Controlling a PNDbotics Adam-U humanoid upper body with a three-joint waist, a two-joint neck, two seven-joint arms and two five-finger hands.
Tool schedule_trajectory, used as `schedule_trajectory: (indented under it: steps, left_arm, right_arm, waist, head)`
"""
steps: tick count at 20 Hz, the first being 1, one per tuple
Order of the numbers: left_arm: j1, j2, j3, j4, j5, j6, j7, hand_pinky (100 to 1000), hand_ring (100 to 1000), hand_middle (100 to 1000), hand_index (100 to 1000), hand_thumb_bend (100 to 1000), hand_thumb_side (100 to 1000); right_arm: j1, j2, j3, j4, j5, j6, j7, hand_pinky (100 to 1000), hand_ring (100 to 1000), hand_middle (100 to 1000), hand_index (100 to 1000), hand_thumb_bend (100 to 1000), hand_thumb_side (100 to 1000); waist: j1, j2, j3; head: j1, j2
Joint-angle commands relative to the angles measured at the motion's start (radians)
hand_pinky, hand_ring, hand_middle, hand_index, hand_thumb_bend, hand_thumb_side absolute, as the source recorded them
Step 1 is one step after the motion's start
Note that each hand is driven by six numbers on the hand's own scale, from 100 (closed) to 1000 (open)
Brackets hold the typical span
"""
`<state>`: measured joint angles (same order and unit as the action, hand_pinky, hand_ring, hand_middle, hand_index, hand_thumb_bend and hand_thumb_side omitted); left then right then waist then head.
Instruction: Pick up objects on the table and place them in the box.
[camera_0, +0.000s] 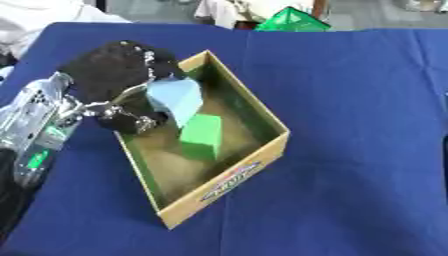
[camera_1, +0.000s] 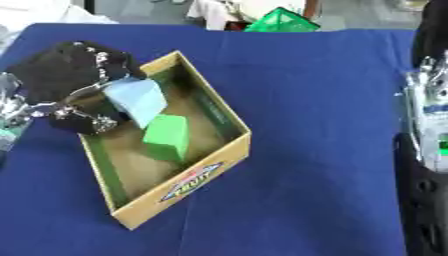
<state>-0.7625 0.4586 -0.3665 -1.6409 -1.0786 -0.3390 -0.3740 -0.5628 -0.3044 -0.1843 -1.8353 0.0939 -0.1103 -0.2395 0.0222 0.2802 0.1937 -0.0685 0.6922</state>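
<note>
The left hand (camera_0: 118, 75) curls round a pale blue angular block (camera_0: 175, 99), held over the open cardboard box (camera_0: 262, 155)'s far-left side. Below it, a green block (camera_0: 203, 136) lies inside. Early release risks the block catching the rim.

Left hand (camera_0: 118, 75): over the box's far-left corner, fingers curled round the light blue block (camera_0: 175, 98)
Light blue block: held tilted above the box floor
Green block (camera_0: 203, 136): inside the cardboard box (camera_0: 232, 185), mid-floor
Table (camera_0: 350, 125): blue cloth
</note>
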Motion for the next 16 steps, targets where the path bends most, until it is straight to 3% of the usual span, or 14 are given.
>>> schedule_trajectory:
  steps: [1, 9, 13, 16]
  left_arm:
    - [-0.010, 0.017, 0.008, -0.014, 0.023, -0.012, -0.041, 773, 838, 860, 914, 629, 536]
    - [-0.003, 0.014, 0.012, -0.017, 0.032, -0.013, -0.091, 769, 839, 858, 913, 638, 555]
    - [-0.004, 0.014, 0.026, -0.043, 0.044, 0.002, -0.062, 755, 824, 841, 901, 543, 550]
    - [-0.010, 0.016, 0.062, -0.096, 0.068, 0.034, -0.021, 738, 807, 816, 889, 419, 620]
  right_arm:
    - [-0.012, -0.022, -0.002, -0.012, -0.001, 0.002, 0.002, 829, 846, 599, 845, 254, 1000]
    - [-0.014, -0.020, -0.002, -0.012, -0.001, 0.001, 0.002, 829, 846, 598, 845, 257, 1000]
    - [-0.012, -0.019, -0.002, -0.012, 0.000, 0.002, 0.001, 829, 846, 598, 845, 257, 1000]
    - [-0.010, -0.018, -0.003, -0.012, 0.002, 0.002, -0.001, 829, 846, 598, 844, 257, 1000]
  waist:
    - [0.000, -0.019, -0.001]
    - [-0.001, -0.019, -0.003]
    - [0.000, -0.023, -0.002]
    - [0.000, -0.026, 0.000]
  head:
    - [0.003, -0.005]
    - [0.005, -0.009]
    - [0.005, -0.009]
    - [0.000, -0.009]
